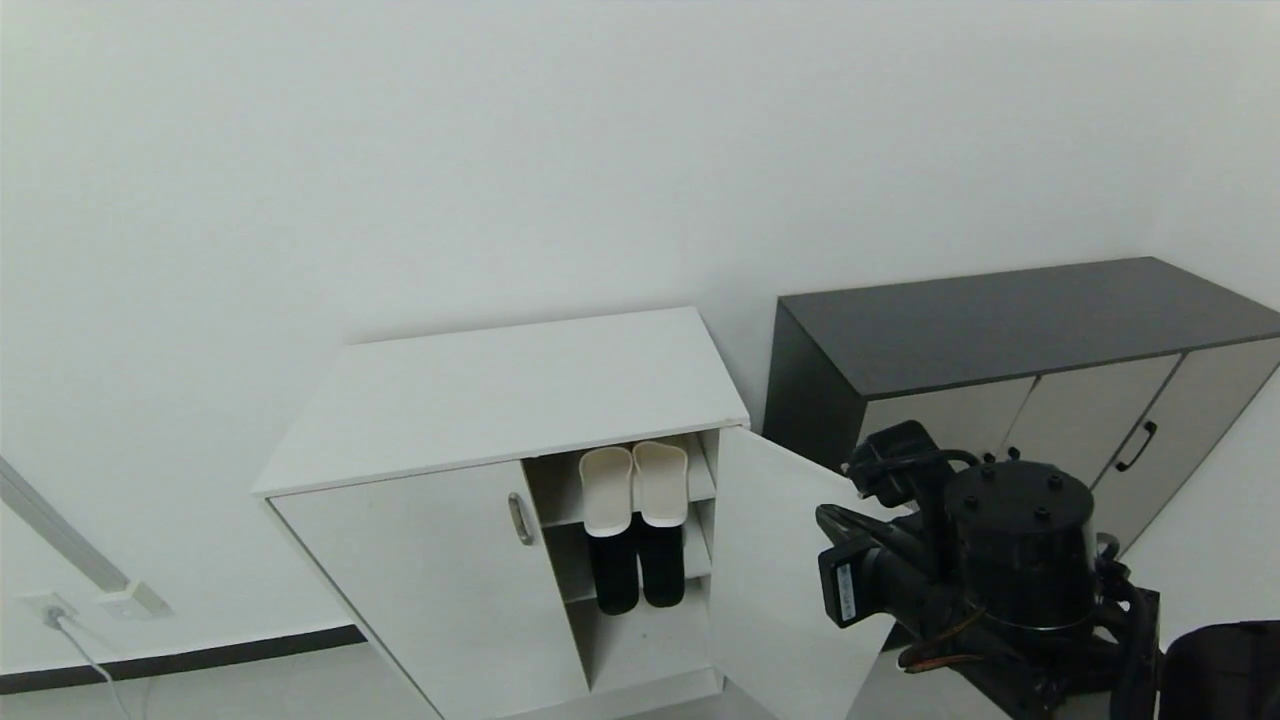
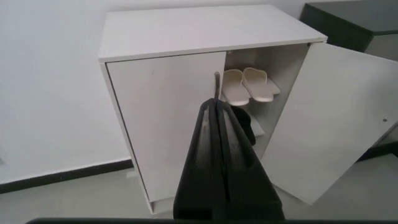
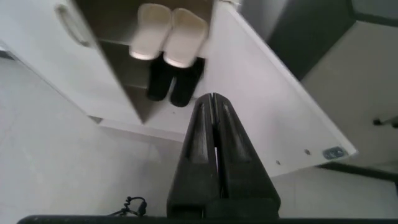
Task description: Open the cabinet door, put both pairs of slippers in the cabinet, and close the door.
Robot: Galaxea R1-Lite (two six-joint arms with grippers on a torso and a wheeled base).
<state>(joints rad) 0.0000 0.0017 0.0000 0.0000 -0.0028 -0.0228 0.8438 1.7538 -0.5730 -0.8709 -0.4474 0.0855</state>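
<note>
The white cabinet (image 1: 500, 390) has its right door (image 1: 790, 580) swung open and its left door (image 1: 430, 590) closed. A pair of white slippers (image 1: 634, 485) lies on the upper shelf, and a pair of black slippers (image 1: 638, 575) on the shelf below. My left gripper (image 2: 214, 102) is shut and empty, held well back from the closed door, pointing toward its handle (image 2: 216, 84). My right gripper (image 3: 213, 96) is also shut on nothing and hangs before the open compartment, with the white slippers (image 3: 168, 28), black slippers (image 3: 174, 81) and open door (image 3: 273, 112) beyond it. My right arm (image 1: 960, 570) is beside the open door.
A dark-topped cabinet (image 1: 1010, 320) with grey doors stands against the wall right of the white one, close behind the open door. A wall socket with a cable (image 1: 50, 610) is low on the left. A small cable (image 3: 134, 204) lies on the floor.
</note>
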